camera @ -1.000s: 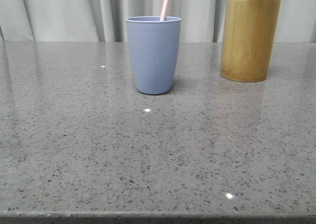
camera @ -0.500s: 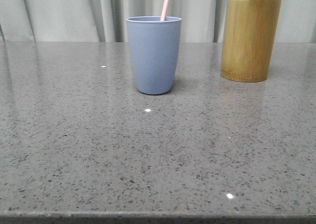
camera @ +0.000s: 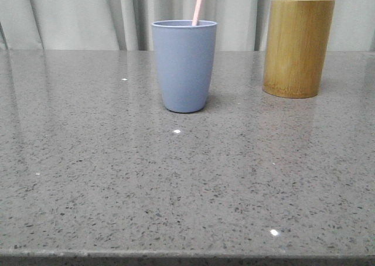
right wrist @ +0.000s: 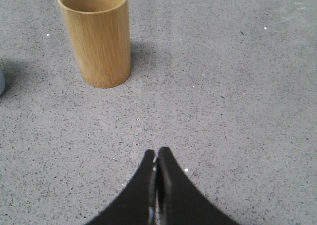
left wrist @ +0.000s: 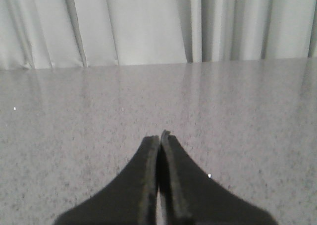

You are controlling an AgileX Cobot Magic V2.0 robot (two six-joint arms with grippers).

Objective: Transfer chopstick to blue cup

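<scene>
Chopstick (camera: 198,4): standing tilted inside blue cup (camera: 184,65), unchanged over the past second; transfer judged complete; bamboo holder (camera: 298,47) well apart on table (camera: 187,184); left gripper (left wrist: 159,138) and right gripper (right wrist: 156,155) both closed, empty, withdrawn.

Right hand (right wrist: 156,160) closed, empty; bamboo holder (right wrist: 97,36) upright on table (right wrist: 237,96).

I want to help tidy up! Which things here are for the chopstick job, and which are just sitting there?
For the job:
chopstick, standing in the blue cup
blue cup

Just sitting there:
bamboo holder, standing apart to the right of the blue cup
</scene>
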